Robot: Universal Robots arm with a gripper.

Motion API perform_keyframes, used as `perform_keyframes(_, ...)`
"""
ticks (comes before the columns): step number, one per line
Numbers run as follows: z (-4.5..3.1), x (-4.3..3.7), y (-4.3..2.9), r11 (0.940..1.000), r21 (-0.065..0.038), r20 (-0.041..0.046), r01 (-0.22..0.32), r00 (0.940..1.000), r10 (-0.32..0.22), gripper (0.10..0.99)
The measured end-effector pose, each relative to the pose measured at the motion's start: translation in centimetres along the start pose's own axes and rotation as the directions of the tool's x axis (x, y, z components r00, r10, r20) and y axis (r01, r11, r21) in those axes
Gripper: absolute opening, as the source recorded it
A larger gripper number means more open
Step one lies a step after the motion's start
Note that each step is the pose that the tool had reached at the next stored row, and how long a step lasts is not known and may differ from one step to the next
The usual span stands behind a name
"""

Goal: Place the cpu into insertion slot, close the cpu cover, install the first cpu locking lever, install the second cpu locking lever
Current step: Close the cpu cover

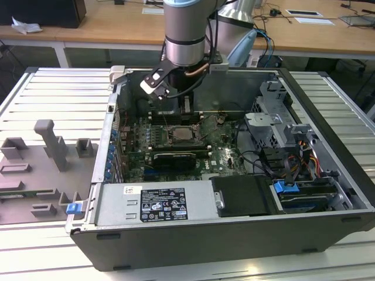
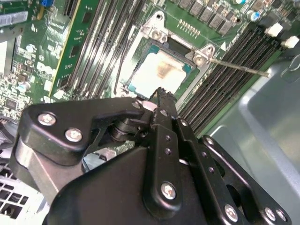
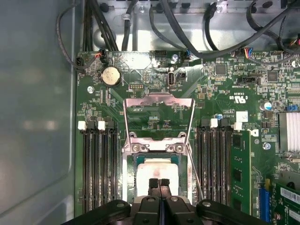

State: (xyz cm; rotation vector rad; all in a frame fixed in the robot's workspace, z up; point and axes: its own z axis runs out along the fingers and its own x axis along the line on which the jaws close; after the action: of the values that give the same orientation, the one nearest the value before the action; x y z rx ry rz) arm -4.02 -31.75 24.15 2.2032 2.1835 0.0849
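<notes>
The gripper [image 1: 181,106] is reaching down into the open computer case [image 1: 193,246] in the exterior view. It is hovering at twelve o'clock from the insertion slot [image 1: 182,135], with the case walls standing well apart around it and open board lying toward six o'clock. In the second wrist view, the gripper [image 2: 161,93] is showing its fingers pressed together on nothing. Their tips are hanging over the near edge of the cpu [image 2: 161,70], which is lying flat in the slot, though contact cannot be told. A thin locking lever [image 2: 239,68] is jutting from the socket's corner across the memory slots [image 2: 253,47]. In the first wrist view, the closed gripper [image 3: 159,183] is sitting over the cpu [image 3: 157,169]. The cpu cover [image 3: 159,99] is standing raised beyond the socket, memory slots [image 3: 98,168] are crowding both flanks, and cables [image 3: 187,28] are looping further beyond.
</notes>
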Motion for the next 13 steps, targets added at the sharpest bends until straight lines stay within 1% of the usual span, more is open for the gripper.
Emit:
perform_keyframes(7,-0.27,0.01,0.37,1.0000,0.000,-0.0003,0.000,1.0000,0.000,0.106)
perform_keyframes(11,-0.33,0.01,0.89,1.0000,0.000,-0.0002,0.000,1.0000,0.000,0.106)
perform_keyframes(13,-0.48,0.02,0.96,1.0000,0.000,-0.0001,0.000,1.0000,0.000,0.106)
